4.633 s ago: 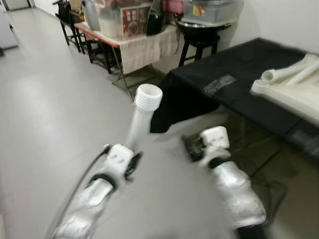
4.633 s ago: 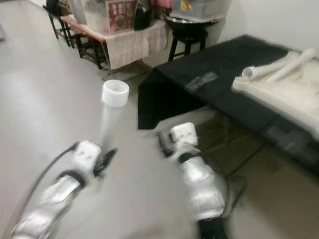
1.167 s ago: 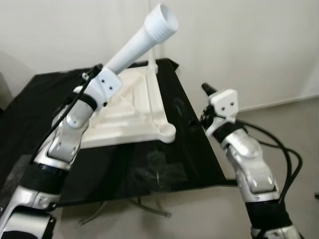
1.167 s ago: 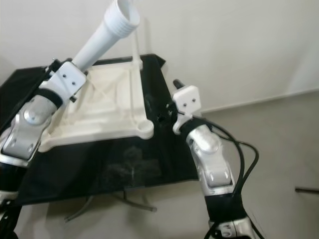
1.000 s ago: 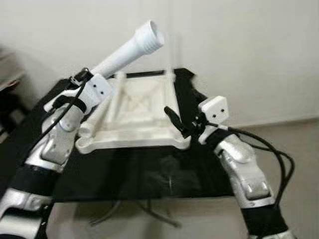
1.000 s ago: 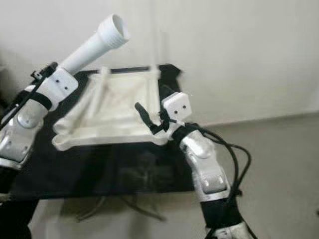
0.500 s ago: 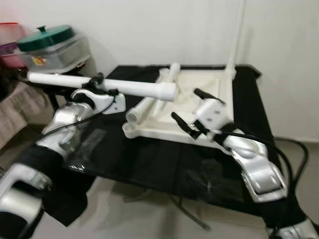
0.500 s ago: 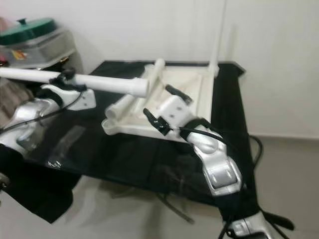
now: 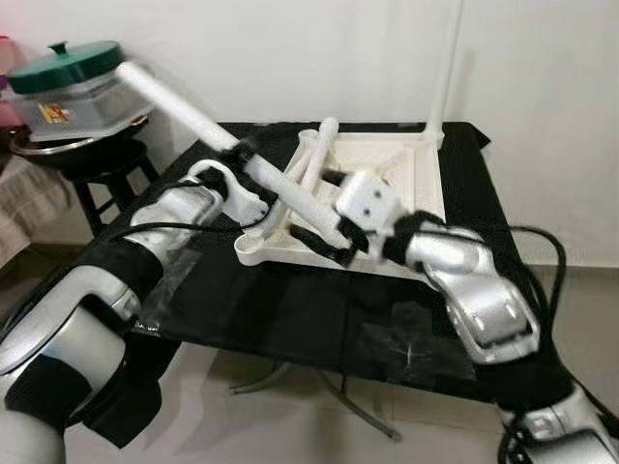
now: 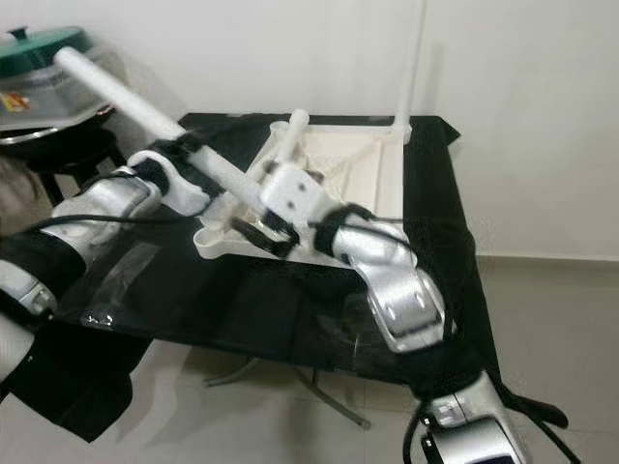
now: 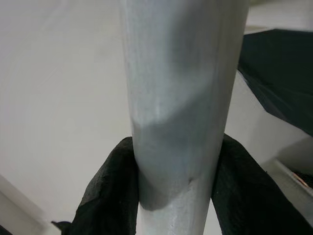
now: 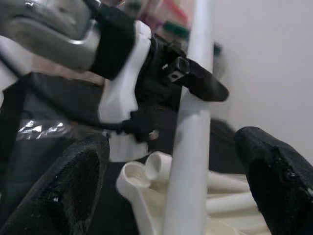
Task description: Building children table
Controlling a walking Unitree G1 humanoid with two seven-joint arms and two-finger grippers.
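Observation:
A white table top (image 9: 411, 184) lies upside down on the black-covered table (image 9: 290, 309), with one white leg (image 9: 447, 68) standing upright in its far right corner. My left gripper (image 9: 250, 162) is shut on another white leg (image 9: 184, 106), which slants from upper left down toward the top's near edge. The left wrist view has both fingers (image 11: 110, 191) pressed on the tube (image 11: 181, 98). My right gripper (image 9: 340, 249) is open at the leg's lower end. In the right wrist view the tube (image 12: 190, 147) passes between its fingers (image 12: 279, 181). Two loose legs (image 9: 317, 155) rest on the top.
A green-lidded pot (image 9: 68, 82) sits on a black stool (image 9: 97, 174) at the left of the table. A white wall stands close behind. Clear tape patches (image 9: 406, 338) lie on the cloth. A black cable (image 9: 546, 251) loops by my right arm.
The camera has turned from the corridor to the table. The held leg went from pointing up to level, and now slants down toward the table top. My right gripper has moved in around its lower end.

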